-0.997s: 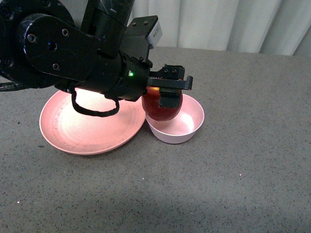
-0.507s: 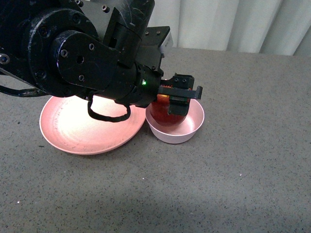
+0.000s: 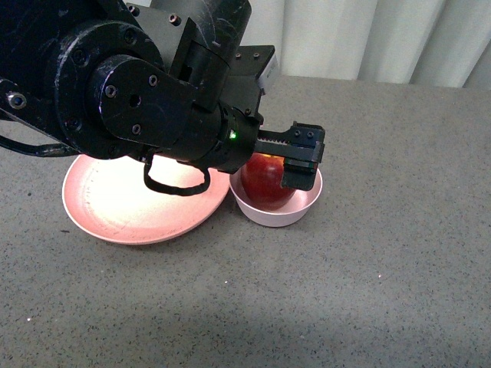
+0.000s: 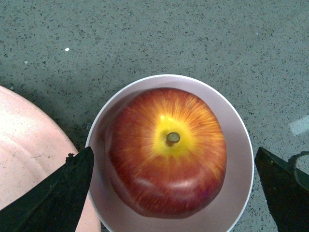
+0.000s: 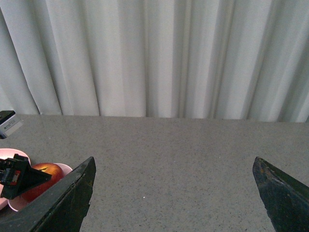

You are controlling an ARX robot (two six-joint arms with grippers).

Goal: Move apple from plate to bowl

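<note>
The dark-red apple [image 3: 265, 182] sits inside the small pale pink bowl [image 3: 307, 205], stem and yellow patch up [image 4: 166, 150]. My left gripper [image 3: 275, 165] hangs open just above it. In the left wrist view its two black fingers [image 4: 63, 193] stand outside the bowl's rim [image 4: 239, 183], apart from the apple. The salmon-pink plate [image 3: 115, 207] lies left of the bowl, its edge close beside it, with nothing on the part I see; my left arm hides its far side. My right gripper [image 5: 174, 162] is open over bare table, far from the bowl [image 5: 17, 203] and apple [image 5: 46, 178].
The grey speckled table [image 3: 368, 291] stretches in front and to the right of the bowl. A white curtain [image 5: 159, 58] closes off the far edge. My bulky left arm [image 3: 130, 92] fills the upper left of the front view.
The left gripper carried the apple right and down into the bowl, then its fingers spread apart and let it go. The apple now rests lower in the bowl.
</note>
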